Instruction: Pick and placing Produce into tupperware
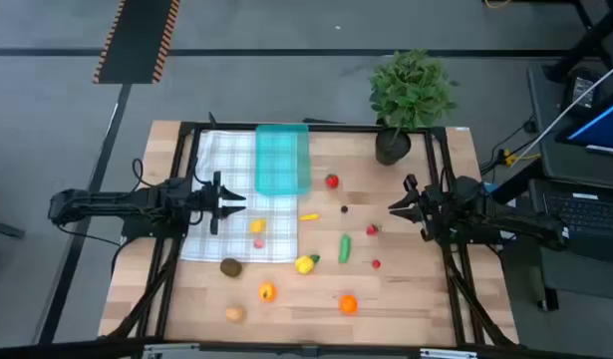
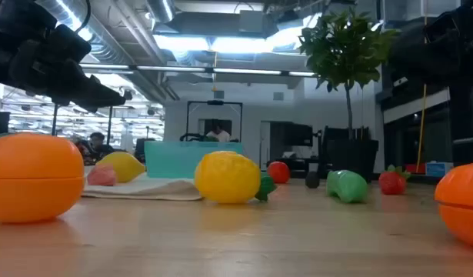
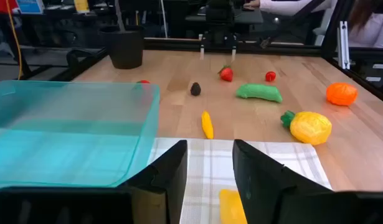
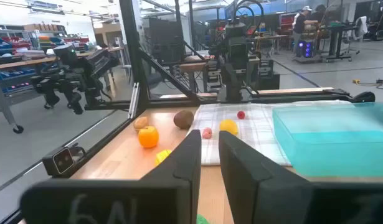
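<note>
The teal tupperware [image 1: 282, 160] sits on the far part of a white checked cloth [image 1: 226, 214] and holds nothing that I can see. Produce lies scattered. A yellow piece [image 1: 257, 226] and a pink piece [image 1: 258, 242] are on the cloth. A red tomato [image 1: 332, 181], a green piece [image 1: 344, 248], a lemon [image 1: 305, 263], oranges [image 1: 348, 304] and brown pieces [image 1: 231, 266] rest on the wood. My left gripper [image 1: 244, 204] hovers open over the cloth beside the tupperware [image 3: 73, 137]. My right gripper [image 1: 390, 209] is open, right of the produce.
A potted green plant [image 1: 411, 95] stands at the table's far right corner. A black metal frame [image 1: 176, 179] runs along the table's left, right and far sides. Bare wood lies along the near edge around the produce. People sit at desks in the room beyond.
</note>
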